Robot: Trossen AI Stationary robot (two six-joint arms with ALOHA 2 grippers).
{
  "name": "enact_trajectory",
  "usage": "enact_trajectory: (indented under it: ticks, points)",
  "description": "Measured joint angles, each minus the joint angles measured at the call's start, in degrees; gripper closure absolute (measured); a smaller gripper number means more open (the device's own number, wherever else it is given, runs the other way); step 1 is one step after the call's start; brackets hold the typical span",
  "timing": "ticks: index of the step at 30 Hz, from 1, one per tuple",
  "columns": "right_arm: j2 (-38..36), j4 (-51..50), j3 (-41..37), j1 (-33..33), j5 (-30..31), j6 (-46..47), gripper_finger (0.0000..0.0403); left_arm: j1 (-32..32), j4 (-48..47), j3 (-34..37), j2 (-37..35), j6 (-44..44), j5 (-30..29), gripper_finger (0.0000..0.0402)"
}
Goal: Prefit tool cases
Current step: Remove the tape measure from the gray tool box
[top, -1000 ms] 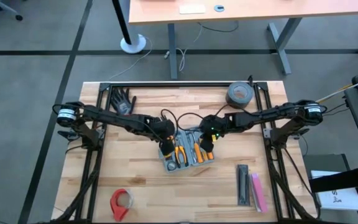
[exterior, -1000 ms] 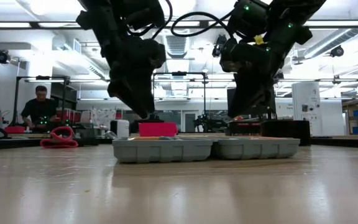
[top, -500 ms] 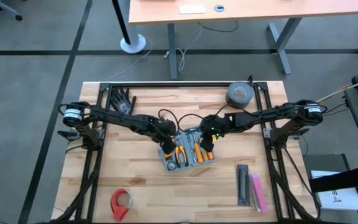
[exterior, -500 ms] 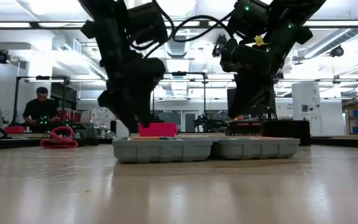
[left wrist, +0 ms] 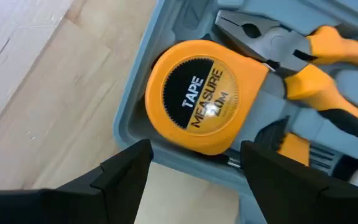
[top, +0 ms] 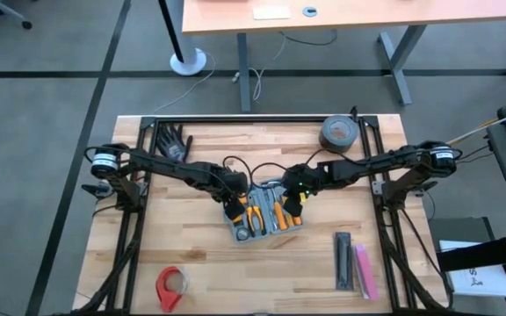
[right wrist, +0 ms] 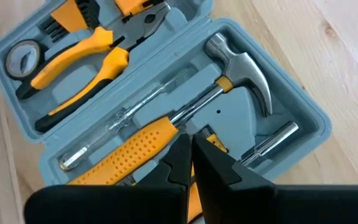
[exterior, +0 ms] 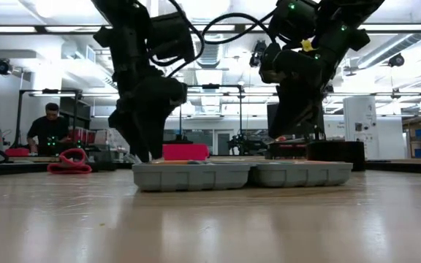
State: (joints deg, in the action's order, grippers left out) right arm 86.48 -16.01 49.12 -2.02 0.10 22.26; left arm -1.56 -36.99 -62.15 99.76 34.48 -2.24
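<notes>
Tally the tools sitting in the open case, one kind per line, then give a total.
Tape measure: 1
Pliers: 1
Claw hammer: 1
Screwdriver: 1
Total: 4 that can be clearly identified in the tool case; other small pieces are too hidden to name.

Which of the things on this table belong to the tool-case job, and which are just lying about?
Job:
tool case
tape measure
pliers
hammer
left pincer, open at the tape measure
right pincer, shut over the case

Lying about:
grey tape roll
red tape roll
black glove
black and pink bars
</notes>
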Motion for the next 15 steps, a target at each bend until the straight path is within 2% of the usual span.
enact_trajectory:
  ticks: [3,10,15]
  points:
    - [0.0,0.1,0.0,0.3,0.0,0.0,0.0403,-0.7,0.1,0.0,0.4,-2.1,-0.3,0.0148]
    - [0.0,0.0,0.0,1.1,0.0,0.2,0.0403,-3.1,0.0,0.0,0.5,-9.0,-5.7,0.0159]
    - [0.0,0.1,0.0,1.3,0.0,0.2,0.0403,-5.3,-0.1,-0.1,0.4,-11.2,-5.6,0.0166]
